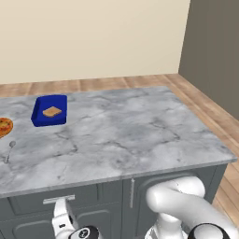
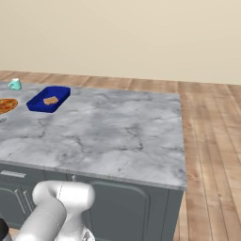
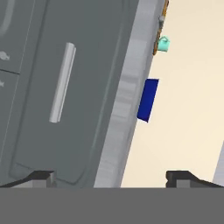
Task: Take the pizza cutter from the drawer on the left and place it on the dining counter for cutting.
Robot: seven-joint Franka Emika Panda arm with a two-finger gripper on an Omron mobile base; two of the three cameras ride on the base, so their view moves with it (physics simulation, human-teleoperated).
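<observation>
From my remote seat, scanning left to right across the left base view: a round orange-topped pizza (image 1: 3,126) sits at the far left edge of the large grey-white veined marble dining counter (image 1: 130,130). Just below it lies a slim silver spoon (image 1: 9,150). Further right rests a deep blue rectangular tray (image 1: 49,111) holding a tan slice of bread (image 1: 52,111). The rest of the marble top to the right is bare.

Below the counter edge, on the left, is the wide dark grey drawer (image 1: 32,205) with its horizontal silver bar handle (image 1: 59,199). It looks shut. I cannot see the pizza cutter; I judge it is inside that drawer.

I judge the step in hand is the reach for the drawer handle. Next I need to bring the fingers around the bar, close on it, and pull straight out.

The arm folds low in front of the cabinets, its white elbow bulging at lower right, the wrist dropped beside the handle. In the hand view the two-finger gripper (image 3: 113,177) faces the grey panel front with its dark tips spread wide apart, holding nothing.
</observation>
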